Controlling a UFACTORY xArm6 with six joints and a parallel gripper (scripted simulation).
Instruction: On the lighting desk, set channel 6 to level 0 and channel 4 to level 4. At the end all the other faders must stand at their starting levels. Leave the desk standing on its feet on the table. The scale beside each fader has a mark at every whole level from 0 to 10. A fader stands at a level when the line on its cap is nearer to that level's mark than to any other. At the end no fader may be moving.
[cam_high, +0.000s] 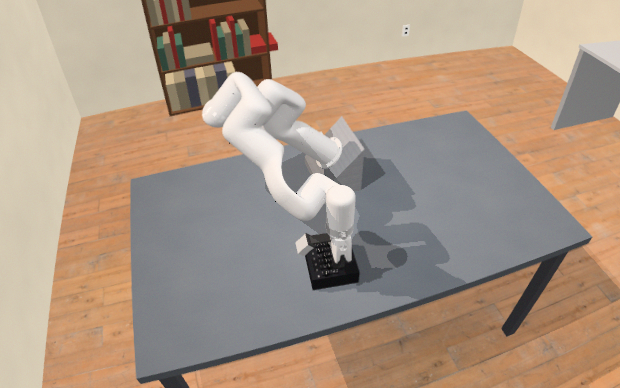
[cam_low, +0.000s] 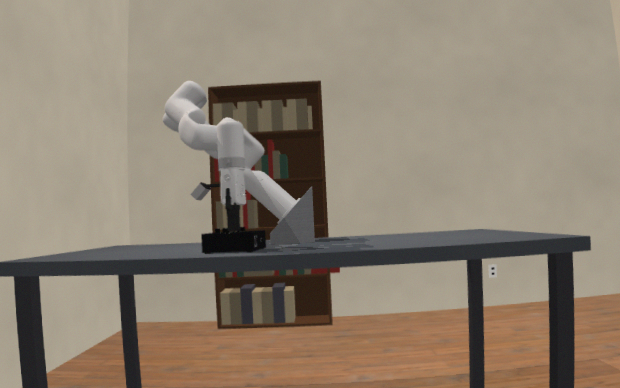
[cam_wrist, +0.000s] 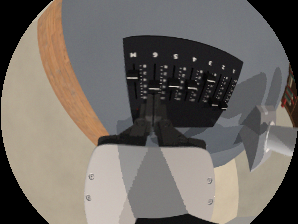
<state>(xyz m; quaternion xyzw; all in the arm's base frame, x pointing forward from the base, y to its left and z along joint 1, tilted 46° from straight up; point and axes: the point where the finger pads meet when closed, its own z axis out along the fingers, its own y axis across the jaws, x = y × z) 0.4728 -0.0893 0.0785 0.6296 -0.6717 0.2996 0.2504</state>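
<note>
The black lighting desk (cam_high: 330, 261) stands flat on the grey table, also seen in the side view (cam_low: 233, 241). In the wrist view the desk (cam_wrist: 180, 86) shows a row of several faders with pale-lined black caps at mixed heights; the labels are too small to read. My gripper (cam_high: 341, 259) points straight down onto the desk with its fingers shut together and nothing between them. In the wrist view the fingertips (cam_wrist: 154, 104) rest at the near side of the cap of the second fader from the left (cam_wrist: 153, 88). In the side view the gripper (cam_low: 233, 225) reaches the desk's top.
The arm's grey wedge-shaped base (cam_high: 345, 145) stands behind the desk on the table. The table's front edge (cam_high: 350, 325) is a short way in front of the desk. A bookshelf (cam_high: 210, 50) stands at the far wall.
</note>
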